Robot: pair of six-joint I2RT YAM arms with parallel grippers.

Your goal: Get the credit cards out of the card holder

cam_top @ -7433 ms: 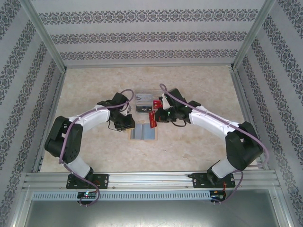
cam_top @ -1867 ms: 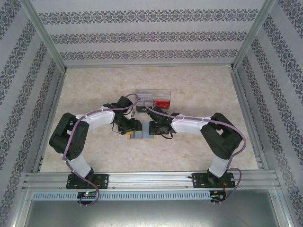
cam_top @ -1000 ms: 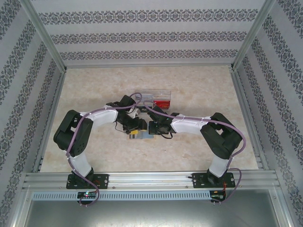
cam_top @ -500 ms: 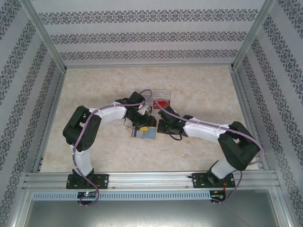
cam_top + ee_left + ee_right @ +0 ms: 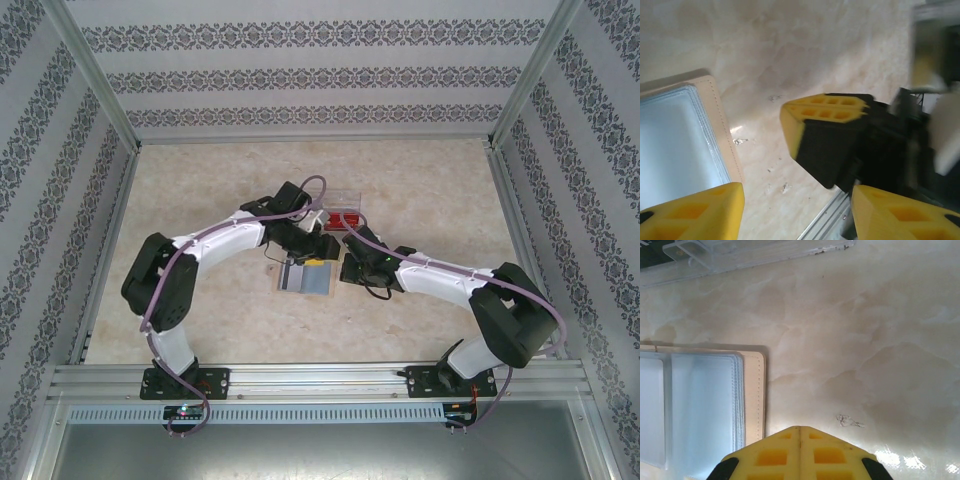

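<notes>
Two grippers hang low over the table (image 5: pixel 875 340), close together. The right gripper (image 5: pixel 800 432) has its yellow fingers pressed together and holds nothing; just to its left the card holder (image 5: pixel 705 400) lies open and flat, grey-blue pockets upward, and the pockets that show look empty. The left gripper (image 5: pixel 797 192) has its jaws apart, with bare table and the tip of the right gripper between them and no card that I can see; the tan edge of the holder passes under one of its fingers. Beyond both grippers stands a clear plastic tray (image 5: pixel 335 198); the red credit card (image 5: pixel 345 217) lies inside it.

The yellowish card I cannot find with certainty. I judge that the red card is finished and the step in hand concerns the yellowish one. If it sits in a hidden pocket, the next move calls for the left gripper to hold the holder's left edge while the right gripper goes to the pockets for the card.
</notes>
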